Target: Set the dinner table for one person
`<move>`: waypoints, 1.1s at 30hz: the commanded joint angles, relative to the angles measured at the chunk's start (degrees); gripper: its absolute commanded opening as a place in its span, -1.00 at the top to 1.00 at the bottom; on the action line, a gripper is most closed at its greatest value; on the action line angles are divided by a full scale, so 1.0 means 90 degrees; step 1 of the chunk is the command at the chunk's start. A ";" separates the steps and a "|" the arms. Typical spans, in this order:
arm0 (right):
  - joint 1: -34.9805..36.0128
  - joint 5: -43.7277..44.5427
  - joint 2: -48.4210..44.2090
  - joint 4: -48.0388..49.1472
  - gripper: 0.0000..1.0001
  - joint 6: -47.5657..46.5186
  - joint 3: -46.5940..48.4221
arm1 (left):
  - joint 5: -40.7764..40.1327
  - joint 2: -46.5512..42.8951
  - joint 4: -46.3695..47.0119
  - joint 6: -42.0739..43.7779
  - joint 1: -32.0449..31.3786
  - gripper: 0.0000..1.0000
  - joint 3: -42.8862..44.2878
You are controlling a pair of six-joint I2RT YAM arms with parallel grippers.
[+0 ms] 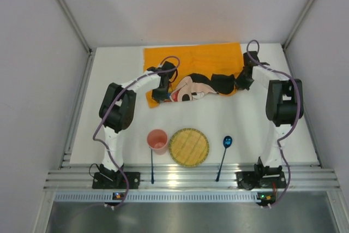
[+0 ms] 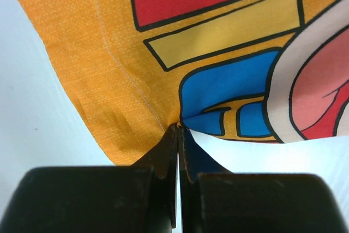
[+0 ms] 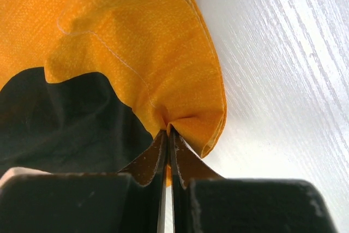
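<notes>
The orange cartoon-mouse placemat (image 1: 193, 61) lies at the back of the white dinner table (image 1: 240, 118). Its near edge is lifted and rumpled, showing the mouse print. My left gripper (image 1: 158, 97) is shut on the placemat's near left edge (image 2: 136, 80). My right gripper (image 1: 240, 84) is shut on its near right corner (image 3: 163, 64). A pink cup (image 1: 157, 140), a round woven yellow plate (image 1: 188, 147) and a blue spoon (image 1: 226, 144) sit in a row near the front edge. A thin dark utensil (image 1: 152, 165) lies in front of the cup.
Grey walls close in the table on three sides. The aluminium rail (image 1: 191, 178) with both arm bases runs along the near edge.
</notes>
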 commanded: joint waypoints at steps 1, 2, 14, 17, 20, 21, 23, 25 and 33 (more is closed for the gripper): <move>-0.0024 0.0235 0.0434 -0.0416 1.00 -0.0287 0.0089 | -0.0054 -0.0413 -0.0026 0.0092 0.0270 1.00 -0.0247; -0.0043 0.0255 0.0376 -0.0456 1.00 -0.0346 0.0089 | -0.0102 -0.0442 -0.0026 0.0111 0.0319 1.00 -0.0276; -0.0229 0.0499 -0.1821 -0.0817 1.00 -0.0767 -0.1443 | -0.0415 -0.1350 0.0130 0.0063 0.0876 1.00 -0.1116; -0.0258 0.0489 -0.2309 -0.0915 1.00 -0.0796 -0.1795 | -0.0493 -0.1740 0.0140 0.0024 0.0876 1.00 -0.1409; -0.0258 0.0528 -0.2778 -0.0984 1.00 -0.0825 -0.2195 | -0.0454 -0.1907 0.0140 -0.0073 0.0876 1.00 -0.1663; -0.0248 0.0538 -0.2885 -0.0993 1.00 -0.0835 -0.2302 | -0.0425 -0.1995 0.0121 -0.0113 0.0876 1.00 -0.1760; -0.0278 0.0597 -0.3198 -0.1013 1.00 -0.0864 -0.2644 | -0.0386 -0.2083 0.0072 -0.0239 0.0876 1.00 -0.1858; -0.0297 0.0529 -0.3403 -0.0994 1.00 -0.0952 -0.2955 | -0.0386 -0.2249 0.0023 -0.0318 0.0876 1.00 -0.2014; -0.0317 0.0411 -0.3619 -0.0808 0.71 -0.1147 -0.3465 | -0.0230 -0.2913 -0.0123 -0.0806 0.0856 0.36 -0.2552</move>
